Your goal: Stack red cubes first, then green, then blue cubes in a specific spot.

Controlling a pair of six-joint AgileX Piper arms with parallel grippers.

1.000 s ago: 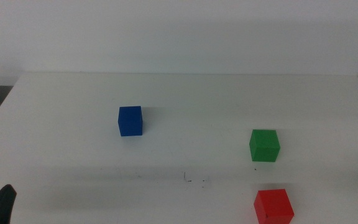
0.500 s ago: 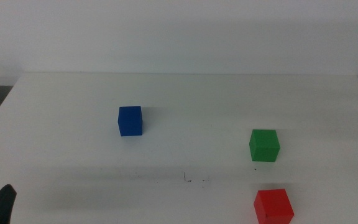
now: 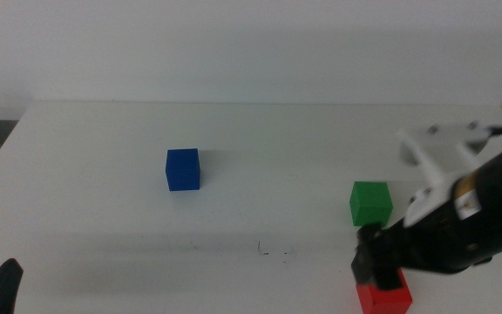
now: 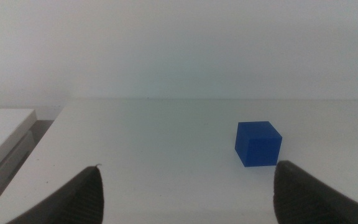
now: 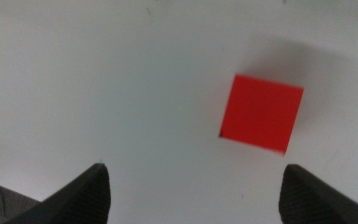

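White table [image 3: 103, 218] carries all three cubes, well apart. Right gripper [image 5: 194, 193] hangs above the red cube [image 5: 261, 113], jaws spread wide and holding nothing; the cube lies off-centre, nearer one jaw. Left gripper [image 4: 188, 193], also spread and holding nothing, waits far away.

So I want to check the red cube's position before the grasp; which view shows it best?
The right wrist view: the red cube lies unobstructed beneath the open right gripper. The middle view has it partly hidden by that arm; the left wrist view misses it.
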